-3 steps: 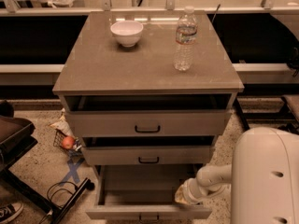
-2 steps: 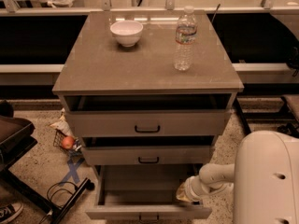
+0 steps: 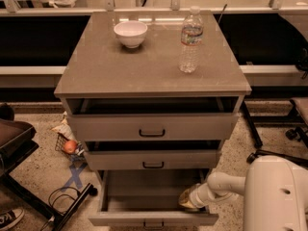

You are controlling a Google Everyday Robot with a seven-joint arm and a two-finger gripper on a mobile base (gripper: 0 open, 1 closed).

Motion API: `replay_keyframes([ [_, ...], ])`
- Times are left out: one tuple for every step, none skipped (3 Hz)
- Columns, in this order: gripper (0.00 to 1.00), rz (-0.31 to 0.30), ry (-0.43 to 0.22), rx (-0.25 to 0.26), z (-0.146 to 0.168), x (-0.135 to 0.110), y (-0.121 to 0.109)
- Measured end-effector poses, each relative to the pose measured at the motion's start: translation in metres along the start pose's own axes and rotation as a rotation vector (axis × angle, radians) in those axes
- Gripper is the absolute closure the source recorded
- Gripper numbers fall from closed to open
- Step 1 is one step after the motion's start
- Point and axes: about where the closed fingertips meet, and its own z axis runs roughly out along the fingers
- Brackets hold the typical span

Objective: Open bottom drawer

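The grey-beige cabinet (image 3: 154,76) has three drawers. The bottom drawer (image 3: 144,196) is pulled far out, showing its plain grey interior; its front (image 3: 120,220) with a small dark handle (image 3: 153,223) sits at the frame's lower edge. The middle drawer (image 3: 153,160) and top drawer (image 3: 152,127) stand slightly ajar. My white arm reaches in from the lower right. The gripper (image 3: 185,199) is down inside the right side of the bottom drawer, its fingertips visible at the end of the wrist.
A white bowl (image 3: 130,33) and a clear water bottle (image 3: 190,40) stand on the cabinet top. Left of the cabinet are a dark stand leg (image 3: 72,208), cables, blue floor tape (image 3: 73,174) and an orange item (image 3: 70,146). Chair legs (image 3: 269,153) stand at the right.
The bottom drawer stands as before. My arm and gripper have shifted slightly lower and left inside the drawer's right side.
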Motion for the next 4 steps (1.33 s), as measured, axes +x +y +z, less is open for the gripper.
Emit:
replay_keyframes([
  [1.00,0.000,0.000,-0.005,0.001,0.000,0.002],
  [1.00,0.048,0.001,-0.065,0.011,0.000,0.036],
  [1.00,0.085,-0.004,-0.107,0.019,-0.005,0.065],
  [1.00,0.085,-0.004,-0.107,0.019,-0.005,0.065],
])
